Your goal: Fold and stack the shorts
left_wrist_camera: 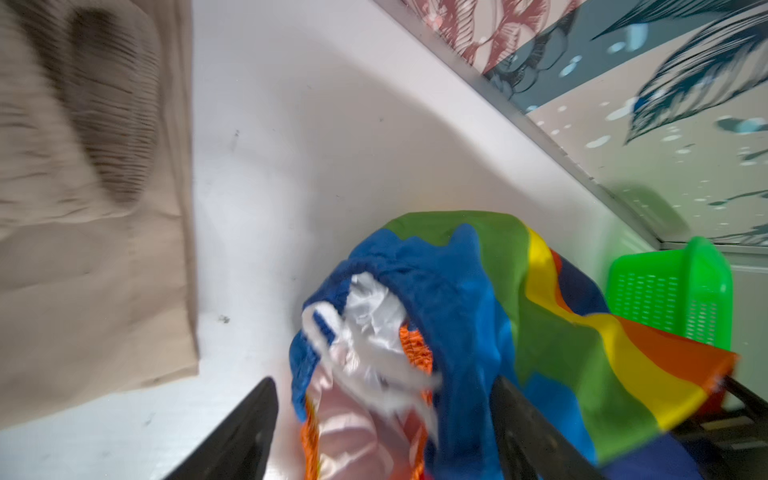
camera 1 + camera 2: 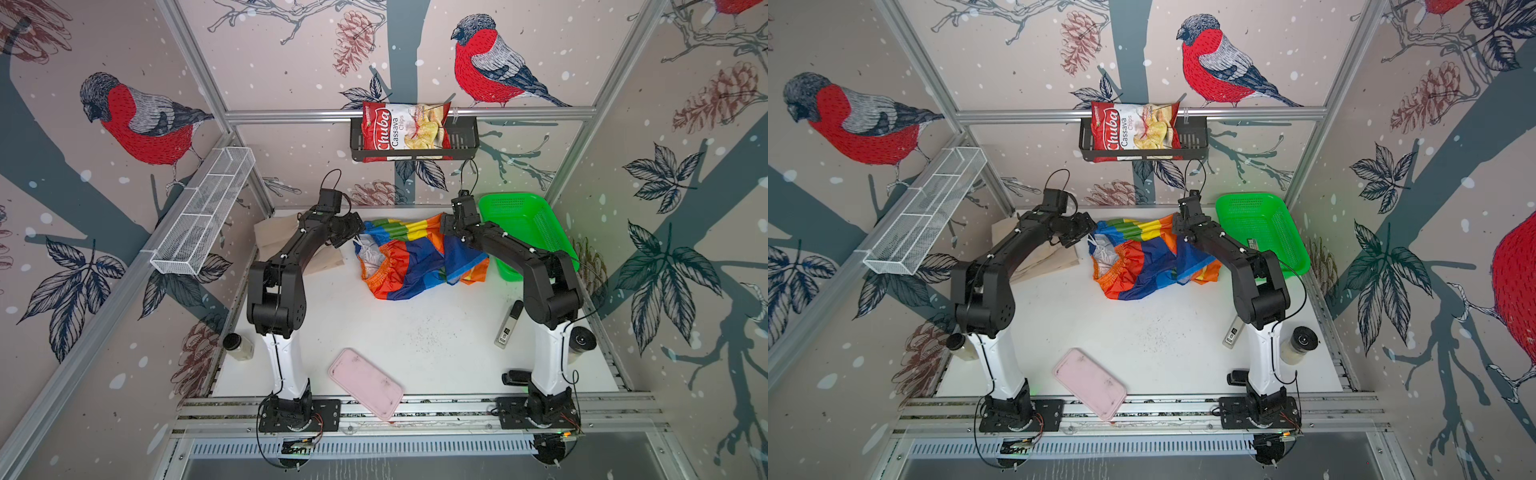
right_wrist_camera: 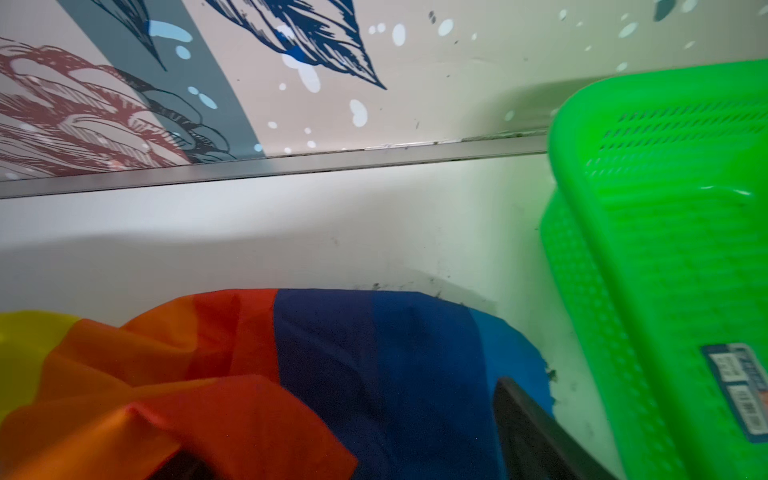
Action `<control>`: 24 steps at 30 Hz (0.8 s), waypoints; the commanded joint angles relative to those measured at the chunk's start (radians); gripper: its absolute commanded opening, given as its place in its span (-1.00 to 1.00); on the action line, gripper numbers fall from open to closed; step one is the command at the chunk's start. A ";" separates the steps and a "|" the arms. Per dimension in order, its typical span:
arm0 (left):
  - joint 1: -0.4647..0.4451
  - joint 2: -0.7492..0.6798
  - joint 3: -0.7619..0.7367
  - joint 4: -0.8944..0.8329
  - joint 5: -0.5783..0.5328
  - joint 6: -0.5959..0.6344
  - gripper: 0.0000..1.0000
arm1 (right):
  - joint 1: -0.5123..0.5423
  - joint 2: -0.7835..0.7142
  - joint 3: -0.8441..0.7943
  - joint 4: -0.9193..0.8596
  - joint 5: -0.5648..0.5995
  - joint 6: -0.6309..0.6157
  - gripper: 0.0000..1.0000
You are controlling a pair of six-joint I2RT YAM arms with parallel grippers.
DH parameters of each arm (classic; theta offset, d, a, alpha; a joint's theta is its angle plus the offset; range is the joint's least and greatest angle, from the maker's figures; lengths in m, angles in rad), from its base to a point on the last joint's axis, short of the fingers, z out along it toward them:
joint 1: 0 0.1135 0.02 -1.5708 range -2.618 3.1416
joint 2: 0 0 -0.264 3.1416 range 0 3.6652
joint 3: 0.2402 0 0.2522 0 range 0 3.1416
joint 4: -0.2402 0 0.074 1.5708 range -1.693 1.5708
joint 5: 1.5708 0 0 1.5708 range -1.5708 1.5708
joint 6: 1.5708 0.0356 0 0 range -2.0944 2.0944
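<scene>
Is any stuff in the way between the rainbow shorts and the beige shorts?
Nothing lies between them. The shiny rainbow-striped shorts and the plain beige cloth shorts are apart, with only bare white table between. The black left gripper hovers at the striped pair's edge on that side.

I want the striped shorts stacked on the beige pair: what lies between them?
Bare white table separates the beige shorts from the striped shorts, clearest in the left wrist view.
</scene>
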 commanded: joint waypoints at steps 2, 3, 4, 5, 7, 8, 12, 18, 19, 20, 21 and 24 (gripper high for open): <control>-0.012 -0.146 -0.160 0.080 -0.065 -0.016 0.57 | 0.002 -0.028 0.012 0.019 0.077 -0.033 0.75; -0.016 -0.201 -0.204 0.103 -0.081 -0.017 0.57 | 0.000 -0.019 0.028 0.012 0.087 -0.033 0.75; -0.021 -0.246 -0.250 0.135 -0.089 -0.022 0.56 | -0.005 -0.006 0.050 0.001 0.094 -0.038 0.75; -0.027 -0.280 -0.297 0.173 -0.085 -0.024 0.53 | -0.005 0.007 0.071 -0.008 0.100 -0.044 0.75; -0.056 -0.326 -0.377 0.276 -0.060 -0.007 0.41 | -0.010 0.045 0.120 -0.028 0.110 -0.056 0.75; -0.072 -0.323 -0.389 0.313 -0.047 0.001 0.33 | -0.010 0.057 0.137 -0.032 0.113 -0.061 0.74; -0.116 -0.193 -0.328 0.366 0.038 0.011 0.15 | -0.017 0.106 0.198 -0.045 0.107 -0.071 0.71; -0.141 0.025 -0.206 0.430 0.097 -0.012 0.37 | -0.022 0.144 0.230 -0.039 0.084 -0.082 0.66; -0.143 0.054 -0.190 0.437 0.098 -0.013 0.37 | -0.023 0.150 0.230 -0.035 0.078 -0.081 0.66; -0.145 0.078 -0.176 0.450 0.104 -0.013 0.37 | -0.025 0.154 0.230 -0.032 0.072 -0.080 0.66; -0.147 0.104 -0.159 0.456 0.101 -0.012 0.34 | -0.026 0.158 0.230 -0.029 0.066 -0.075 0.66; -0.149 0.181 -0.109 0.456 0.096 -0.012 0.27 | -0.029 0.173 0.238 -0.027 0.037 -0.063 0.65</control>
